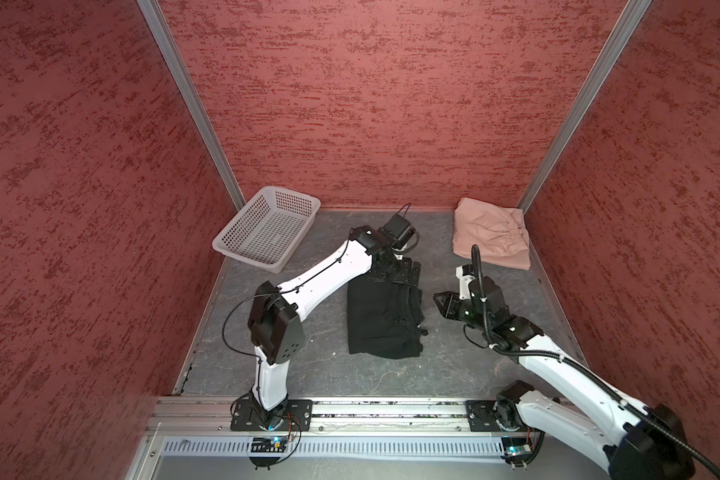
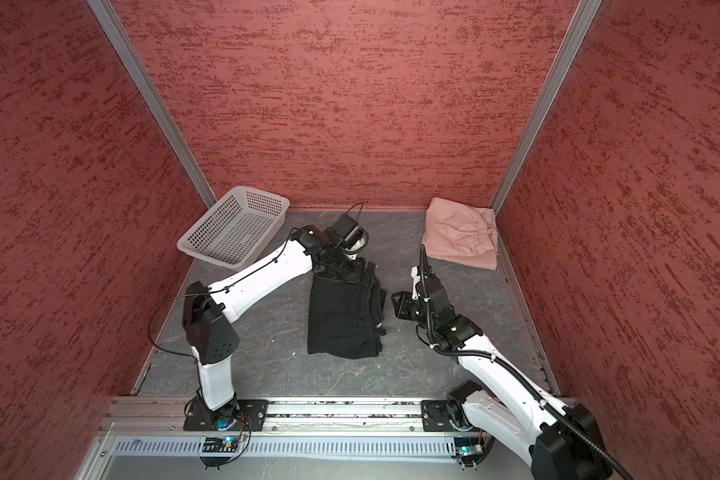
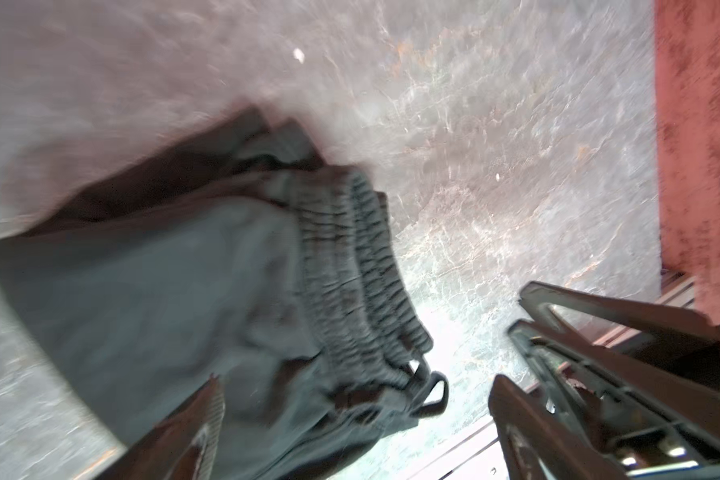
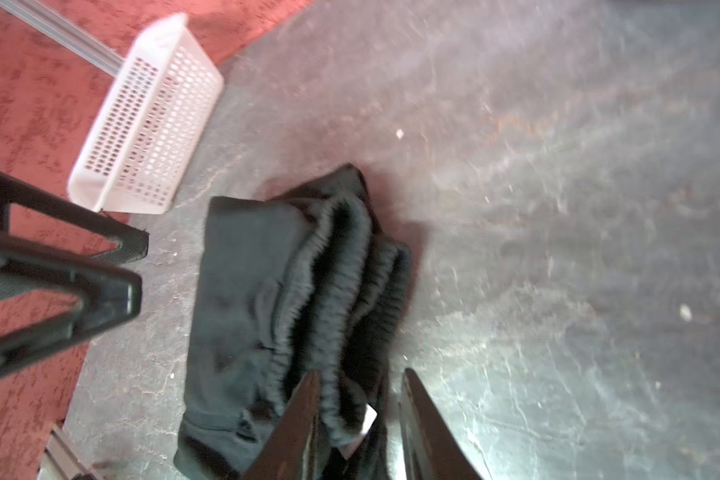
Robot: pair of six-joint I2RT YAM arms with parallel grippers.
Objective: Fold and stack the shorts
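Cloth like this is soft, light and limp. The black shorts lie folded in the middle of the table, and the pink shorts sit folded in the far right corner, well apart from them. Neither pair would hold its shape if lifted by one point, and the stacked layers would probably slide or fall open. The safest hold looks to be a pinch through all layers at two spots along one edge, one per arm. The gathered waistband is thick and ribbed, so it should grip better than the smooth leg fabric.

The left pincer stands wide open over the far end of the black shorts and holds nothing. The right pincer hangs just beside the waistband edge, its fingers partly apart and empty.

Both wrist views are smeared by motion, so fine creases are hard to read. In both top views the left pincer is black against black cloth and its fingertips are barely visible. Its wrist hides the far edge of the fold. No drawstring shows on the pink pair. A dark cord loop pokes out at the black waistband.
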